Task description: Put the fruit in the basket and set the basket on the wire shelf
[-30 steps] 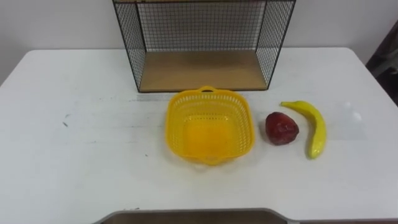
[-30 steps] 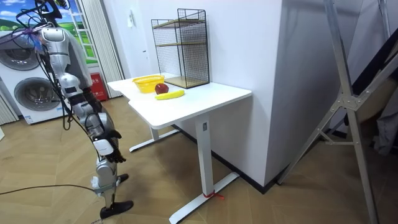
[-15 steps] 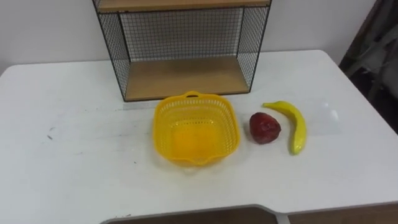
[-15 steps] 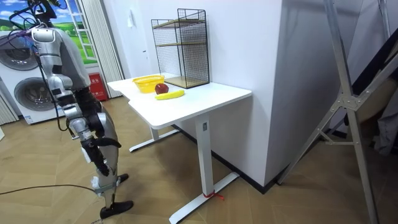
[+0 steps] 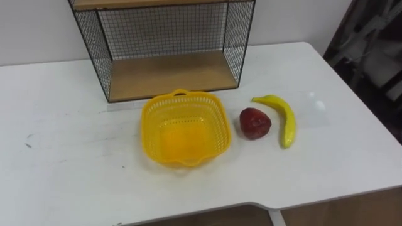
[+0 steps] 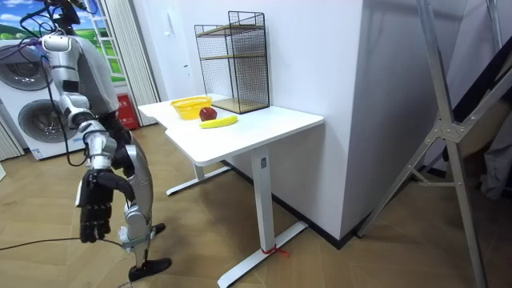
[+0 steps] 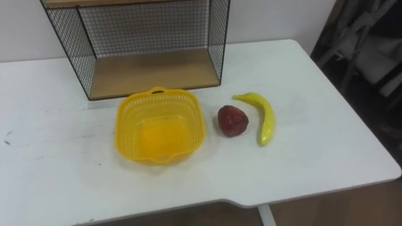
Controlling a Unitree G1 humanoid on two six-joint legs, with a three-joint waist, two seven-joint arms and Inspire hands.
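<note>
While the right hand [image 6: 94,210] hangs loose and empty, you should walk up to the near edge of the tabletop [image 5: 63,166], then reach first for the red fruit [image 5: 254,122], which sits between the yellow basket [image 5: 152,133] and the banana [image 5: 287,122].

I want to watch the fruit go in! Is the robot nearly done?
Not started. The yellow basket is empty; the red fruit and banana lie on the table beside it. The right hand hangs empty. To do: both fruits in, basket onto the wire shelf.
</note>
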